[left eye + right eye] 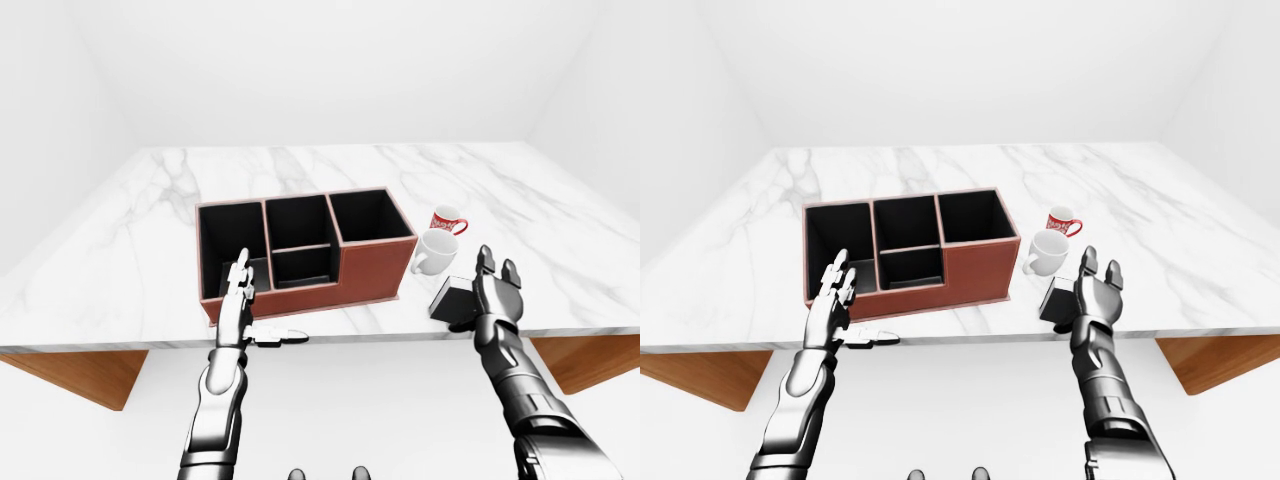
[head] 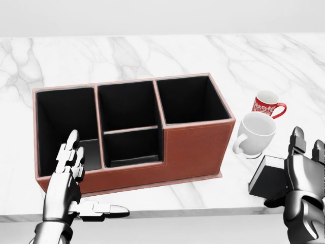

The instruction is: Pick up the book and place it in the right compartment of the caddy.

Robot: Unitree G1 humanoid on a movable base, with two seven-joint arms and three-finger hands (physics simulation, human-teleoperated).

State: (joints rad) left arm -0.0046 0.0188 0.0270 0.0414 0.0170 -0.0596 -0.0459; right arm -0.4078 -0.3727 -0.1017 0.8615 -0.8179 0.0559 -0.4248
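The book is a small black block near the table's lower edge, right of the caddy and just below the white mug. My right hand is open, fingers pointing up, against the book's right side; I cannot tell if the thumb touches it. The caddy is a brown box with black insides; its right compartment holds nothing. My left hand is open and empty, by the caddy's lower left corner, thumb stretched right along the table edge.
A white mug and a red patterned mug stand close to the caddy's right end, just above the book. The marble table stretches away behind the caddy. Its near edge lies right below both hands.
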